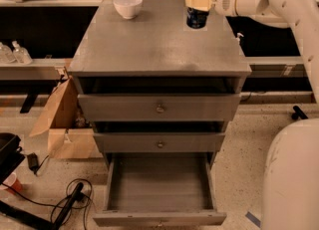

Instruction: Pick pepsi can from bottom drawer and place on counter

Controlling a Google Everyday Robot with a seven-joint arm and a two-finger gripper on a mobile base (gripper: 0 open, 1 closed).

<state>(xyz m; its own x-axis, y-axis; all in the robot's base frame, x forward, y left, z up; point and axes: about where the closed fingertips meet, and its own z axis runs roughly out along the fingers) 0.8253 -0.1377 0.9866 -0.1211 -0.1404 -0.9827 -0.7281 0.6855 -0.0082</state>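
The can (197,19) is seen at the back right of the counter (149,45), its top clasped by the gripper (198,3), whose fingers are closed on it. Contact with the counter cannot be confirmed. A bowl (127,6) is noted at the back left. The bottom drawer (159,218) is found pulled out.

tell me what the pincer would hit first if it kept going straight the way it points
Probably the bowl: the pincer, gripping the can above the counter, points left toward it. Depth is unclear, so it may miss.
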